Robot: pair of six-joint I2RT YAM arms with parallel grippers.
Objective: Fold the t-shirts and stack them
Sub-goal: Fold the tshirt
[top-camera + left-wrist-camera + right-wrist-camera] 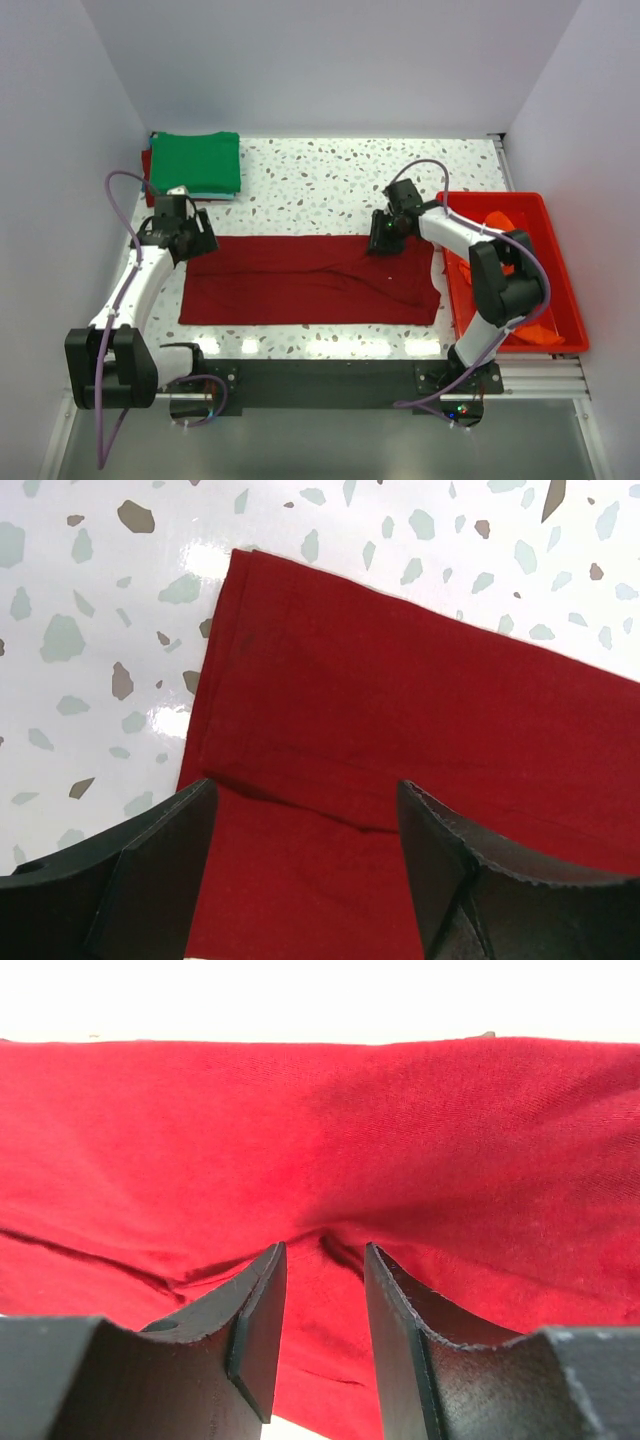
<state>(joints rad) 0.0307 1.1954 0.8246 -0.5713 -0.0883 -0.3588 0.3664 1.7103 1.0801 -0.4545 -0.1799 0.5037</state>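
dark red t-shirt (310, 285) beneath left gripper (305, 805)

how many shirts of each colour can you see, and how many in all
green: 1, folded
dark red: 2, one spread flat, one only an edge showing under the green
orange: at least 1, bunched in the tub, can't tell if there are more
total: at least 4

left pincer (305, 792) spread wide — right pincer (324, 1254) half-spread
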